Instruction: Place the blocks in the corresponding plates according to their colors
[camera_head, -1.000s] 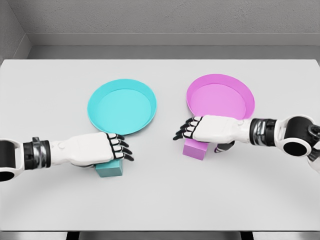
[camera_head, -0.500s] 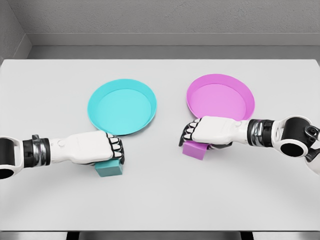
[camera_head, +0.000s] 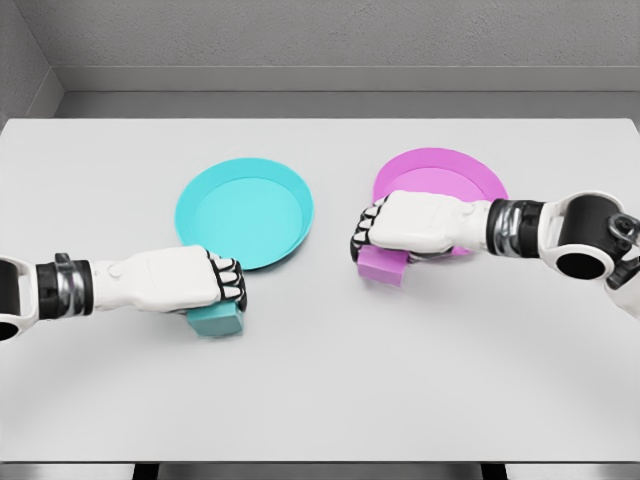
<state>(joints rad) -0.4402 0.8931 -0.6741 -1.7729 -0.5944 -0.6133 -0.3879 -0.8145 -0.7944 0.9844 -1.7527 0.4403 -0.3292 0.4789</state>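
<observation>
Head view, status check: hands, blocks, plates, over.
Left hand shut on teal block; right hand shut on pink block. Neither block in its plate yet. Teal plate unobstructed; pink plate partly covered by right hand.

Text/labels: none readable anywhere.
Cyan block, under left hand: plain faces, no mark.
Pink block, under right hand: plain, no mark.
Cyan plate, beyond left hand: no print or no.
Pink plate, behind right hand: no print.
Table: plain white, no signs.
Arms/wrists: no brand or no. visible.
</observation>
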